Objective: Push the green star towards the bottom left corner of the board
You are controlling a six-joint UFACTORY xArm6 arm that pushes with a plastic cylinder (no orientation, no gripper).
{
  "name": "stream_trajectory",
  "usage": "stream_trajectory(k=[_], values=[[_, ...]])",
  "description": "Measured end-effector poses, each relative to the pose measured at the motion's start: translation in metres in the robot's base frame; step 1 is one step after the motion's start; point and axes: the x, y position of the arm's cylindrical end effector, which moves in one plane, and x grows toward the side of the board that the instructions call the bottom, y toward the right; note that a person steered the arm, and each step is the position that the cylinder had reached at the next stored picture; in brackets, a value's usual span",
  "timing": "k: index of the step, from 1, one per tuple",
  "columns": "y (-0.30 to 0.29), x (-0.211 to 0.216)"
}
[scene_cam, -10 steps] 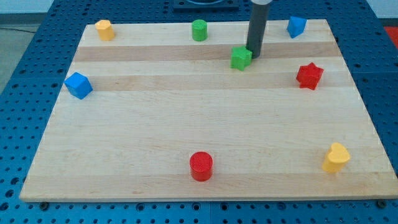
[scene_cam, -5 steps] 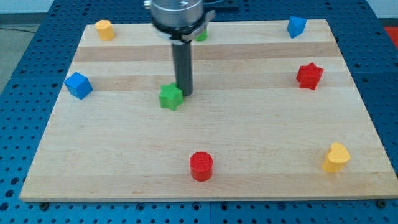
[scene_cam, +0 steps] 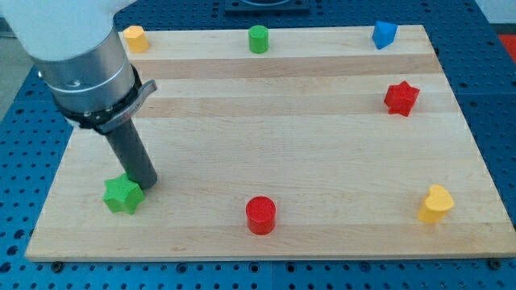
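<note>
My tip (scene_cam: 147,184) sat on the wooden board (scene_cam: 322,161) in its lower left part, pressed against the upper right side of the green star (scene_cam: 123,194). I carry no pincer at all, only a straight dark rod (scene_cam: 133,157) hanging from the grey cylinder of my arm (scene_cam: 81,56), so there was nothing to spread or press together. The star lay near the board's bottom left corner, a little in from both the left edge and the bottom edge, flat on the wood.

The rod leaned from the view's upper left down to the star, and my arm's bulk covered the board's left edge above it; I could not tell what, if anything, lay behind it there.

The other blocks stood well apart from me. A red cylinder (scene_cam: 260,215) sat near the bottom edge, to the right of the star. A yellow heart-shaped block (scene_cam: 435,203) rested near the bottom right corner. A red star (scene_cam: 401,97) lay by the right edge, in the upper half. Along the top edge stood a yellow block (scene_cam: 134,37) at the left, its shape unclear, a green cylinder (scene_cam: 258,39) near the middle, and a blue block (scene_cam: 384,34) toward the right, angular in outline.
</note>
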Motion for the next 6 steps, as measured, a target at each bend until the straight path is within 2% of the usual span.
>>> stream_trajectory(k=[3,6], values=[[-0.003,0.029],[-0.043,0.045]])
